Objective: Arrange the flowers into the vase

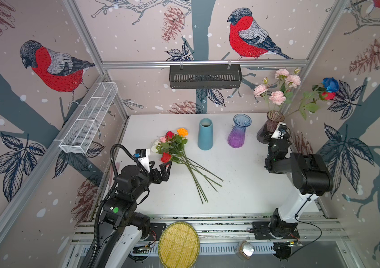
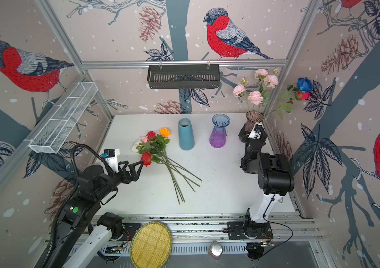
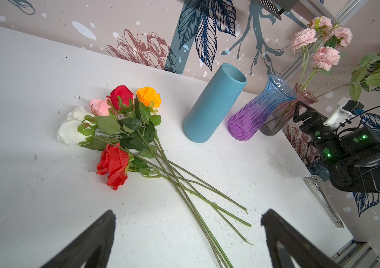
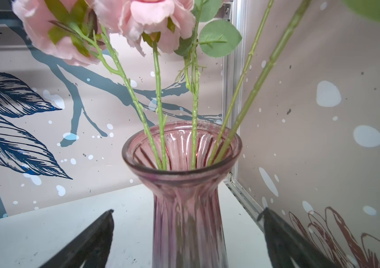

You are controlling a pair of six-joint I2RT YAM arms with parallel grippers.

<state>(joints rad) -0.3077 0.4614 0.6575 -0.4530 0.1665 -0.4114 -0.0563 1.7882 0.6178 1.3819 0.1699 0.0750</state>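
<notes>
The task looks partly done. The pink glass vase (image 1: 274, 118) at the far right corner of the worktop (image 1: 242, 185) already holds the pink peonies (image 1: 278, 96), whose stems stand nearly upright in its mouth. It also holds two longer stems that lean out toward the side wall, carrying a blue rose (image 1: 330, 84) and a red rose (image 1: 329, 95); the weight of the blooms seems to tip them against the flared rim. The right end effector (image 4: 189, 218) is raised to the height of the vase's neck, just in front of that vase. Its jaws are spread wide, with the ribbed neck showing between them in the right wrist view and nothing pinched, so it reads as standing clear of the arrangement rather than gripping the vase. A bunch of loose roses (image 1: 175, 148), red, orange, pink and white, lies flat on the middle-left of the worktop. The blooms point toward the back wall and the bare stems fan toward the front, which makes the stems the easy part to pick. The left end effector (image 1: 162, 168) hovers well above and short of the nearest red bloom, jaws likewise spread and empty, probably placed to take the next stem. A teal vase (image 1: 205, 134) and a purple-blue glass vase (image 1: 238, 134) stand without flowers between the bunch and the pink glass vase.
</notes>
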